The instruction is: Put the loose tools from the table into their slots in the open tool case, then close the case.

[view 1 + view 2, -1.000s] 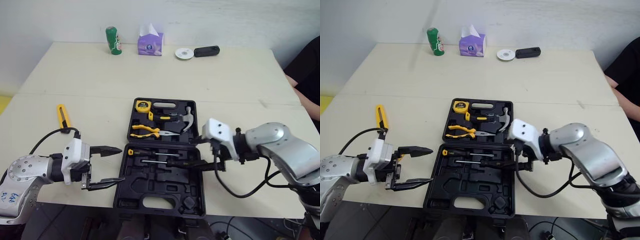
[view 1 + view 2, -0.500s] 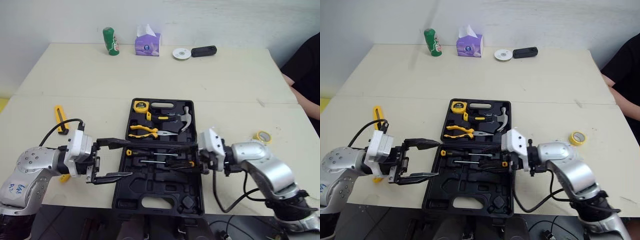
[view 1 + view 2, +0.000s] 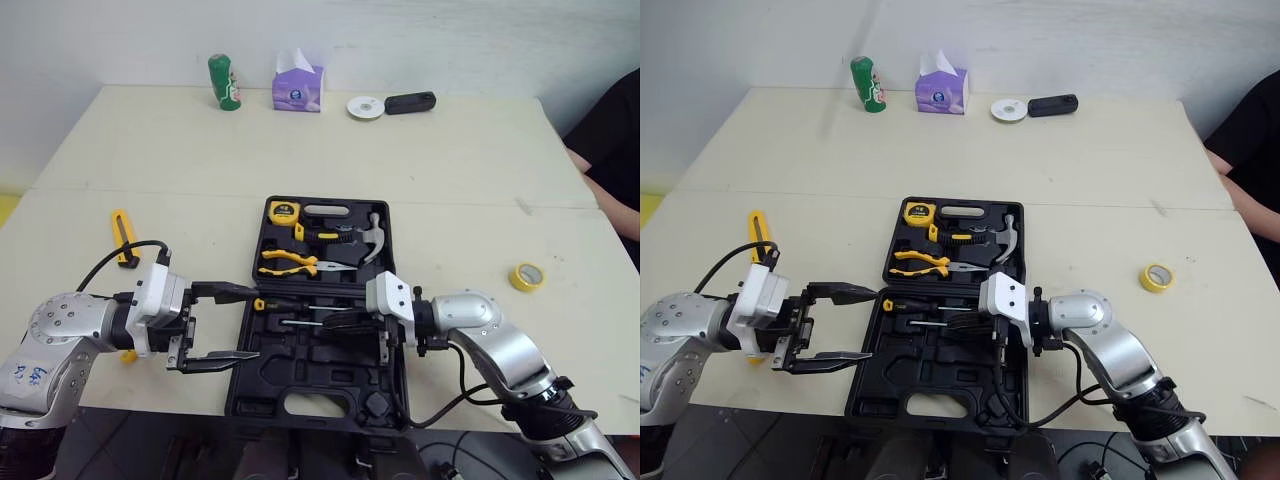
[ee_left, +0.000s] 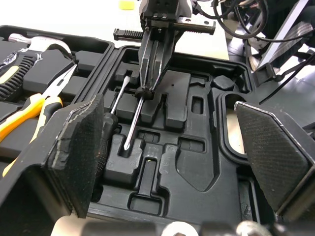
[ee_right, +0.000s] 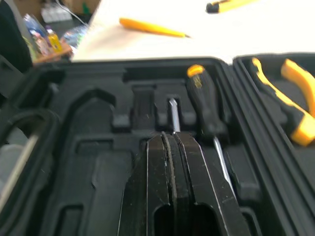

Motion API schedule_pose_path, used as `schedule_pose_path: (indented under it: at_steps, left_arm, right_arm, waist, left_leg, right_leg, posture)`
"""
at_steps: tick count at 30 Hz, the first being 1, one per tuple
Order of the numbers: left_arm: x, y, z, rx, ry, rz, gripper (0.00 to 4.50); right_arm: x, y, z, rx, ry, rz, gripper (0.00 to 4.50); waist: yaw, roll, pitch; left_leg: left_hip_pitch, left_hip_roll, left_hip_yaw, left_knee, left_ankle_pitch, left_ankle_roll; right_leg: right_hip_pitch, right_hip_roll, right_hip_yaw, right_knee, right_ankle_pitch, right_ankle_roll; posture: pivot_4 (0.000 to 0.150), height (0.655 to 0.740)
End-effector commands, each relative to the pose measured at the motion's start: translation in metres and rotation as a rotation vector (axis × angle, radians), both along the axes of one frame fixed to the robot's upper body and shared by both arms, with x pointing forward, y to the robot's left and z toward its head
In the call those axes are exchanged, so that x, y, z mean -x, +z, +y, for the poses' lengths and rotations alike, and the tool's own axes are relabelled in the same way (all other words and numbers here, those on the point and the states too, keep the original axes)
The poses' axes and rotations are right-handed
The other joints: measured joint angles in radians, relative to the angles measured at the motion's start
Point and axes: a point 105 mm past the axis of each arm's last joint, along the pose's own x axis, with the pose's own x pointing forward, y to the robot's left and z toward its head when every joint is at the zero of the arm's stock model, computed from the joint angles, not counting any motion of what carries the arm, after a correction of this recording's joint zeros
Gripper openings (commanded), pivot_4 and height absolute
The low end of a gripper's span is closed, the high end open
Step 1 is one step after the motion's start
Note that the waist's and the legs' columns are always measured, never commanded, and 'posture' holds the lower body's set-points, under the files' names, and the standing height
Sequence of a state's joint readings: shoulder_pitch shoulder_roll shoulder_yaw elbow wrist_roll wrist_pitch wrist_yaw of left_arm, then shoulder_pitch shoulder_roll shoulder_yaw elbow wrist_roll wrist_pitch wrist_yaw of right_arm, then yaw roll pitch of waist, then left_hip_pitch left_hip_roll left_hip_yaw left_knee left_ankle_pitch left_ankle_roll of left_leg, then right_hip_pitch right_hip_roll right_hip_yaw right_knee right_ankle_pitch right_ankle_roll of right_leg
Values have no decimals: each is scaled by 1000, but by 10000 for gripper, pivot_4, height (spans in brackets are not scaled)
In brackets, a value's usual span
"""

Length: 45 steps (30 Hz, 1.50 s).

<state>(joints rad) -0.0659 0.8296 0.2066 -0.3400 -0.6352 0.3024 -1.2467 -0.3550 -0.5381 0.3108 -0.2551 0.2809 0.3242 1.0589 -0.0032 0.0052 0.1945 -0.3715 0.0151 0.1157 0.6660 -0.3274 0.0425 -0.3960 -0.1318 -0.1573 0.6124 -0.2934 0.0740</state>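
Observation:
The black tool case [image 3: 318,402] lies open in front of me. Its far half holds a tape measure [image 3: 286,210], pliers [image 3: 290,264] and a hammer [image 3: 374,236]. Two screwdrivers [image 3: 292,303] lie in the near half. My right gripper [image 3: 330,322] is shut, its tip [image 4: 142,91] down on a screwdriver shaft [image 4: 134,120]; the fingertips [image 5: 170,140] show no gap. My left gripper [image 3: 250,322] stands open at the near half's left edge, nothing between its pads [image 4: 81,157]. A yellow utility knife [image 3: 122,235] lies loose on the left, a yellow tape roll [image 3: 525,276] on the right.
At the table's far edge stand a green can [image 3: 222,80], a purple tissue box [image 3: 298,85], a white disc [image 3: 366,107] and a black device [image 3: 412,102]. A person's dark sleeve [image 3: 612,130] shows at the right edge.
My right gripper has moved left over the case's near half and shut its fingers. My left gripper has come up to the case's left edge, still open.

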Motion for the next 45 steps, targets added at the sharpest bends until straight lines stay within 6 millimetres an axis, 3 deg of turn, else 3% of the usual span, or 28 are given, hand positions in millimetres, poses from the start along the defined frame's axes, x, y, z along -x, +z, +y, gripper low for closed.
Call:
schedule_pose_path:
  at_steps: [1, 6, 10, 18, 25, 34, 40, 45]
  left_arm:
    - [2, 1, 0, -19, -11, -21, 45000]
    - [0, 1, 0, -20, -6, -27, 45000]
    - [-3, 3, 1, -14, 10, -37, 45000]
    - [-2, 1, 8, -27, 42, -24, 45000]
    - [-2, 1, 10, -42, 49, -23, 45000]
    - [-4, -1, 13, -50, 71, -23, 45000]
    - [-12, 18, 23, 39, 151, -41, 45000]
    - [-7, 15, 34, -15, 152, -37, 45000]
  right_arm:
    - [-2, -5, -1, 22, -8, -6, 597]
    - [-3, -23, -7, 48, -30, 74, 597]
    - [-2, -49, -9, 118, -46, 137, 597]
    - [-1, -65, -7, 204, -98, 255, 597]
    - [1, -80, -10, 268, -95, 250, 597]
    - [-6, -58, -6, 183, -89, 205, 597]
    - [-2, 1, -1, -49, 16, 30, 597]
    - [9, 37, -23, -133, 8, -16, 597]
  waist:
    - [-1, 0, 0]
    - [0, 0, 0]
    - [0, -1, -1]
    - [-15, -6, -5]
    - [-22, -7, -15]
    - [-23, -9, -17]
    - [-20, -9, -14]
    - [-18, -5, -11]
  left_leg:
    - [0, 0, 0, 0, 0, 0]
    - [0, 0, 0, 0, 0, 0]
    - [2, 0, 0, 0, 0, 0]
    - [5, 1, 0, 0, 1, -2]
    - [6, 1, -1, -1, 0, -4]
    - [6, 2, -1, -1, -1, -6]
    - [3, 1, -2, -1, -1, -4]
    - [1, 1, -2, -1, -1, -2]
  right_leg:
    - [0, 0, 0, 0, 0, 0]
    - [0, 0, 0, 0, 0, 0]
    - [2, 0, 0, 0, 0, 0]
    - [2, 0, 1, -1, 0, -1]
    - [3, 0, 1, -1, -1, -2]
    - [3, 0, 1, -1, -1, -3]
    - [1, -1, 1, -2, -1, -3]
    - [0, -1, 0, -2, -1, -2]
  posture:
    - [1500, 7400]
    - [1500, 7400]
    - [1500, 7400]
    - [1500, 7400]
    - [1500, 7400]
    - [1500, 7400]
    - [1500, 7400]
    - [1500, 7400]
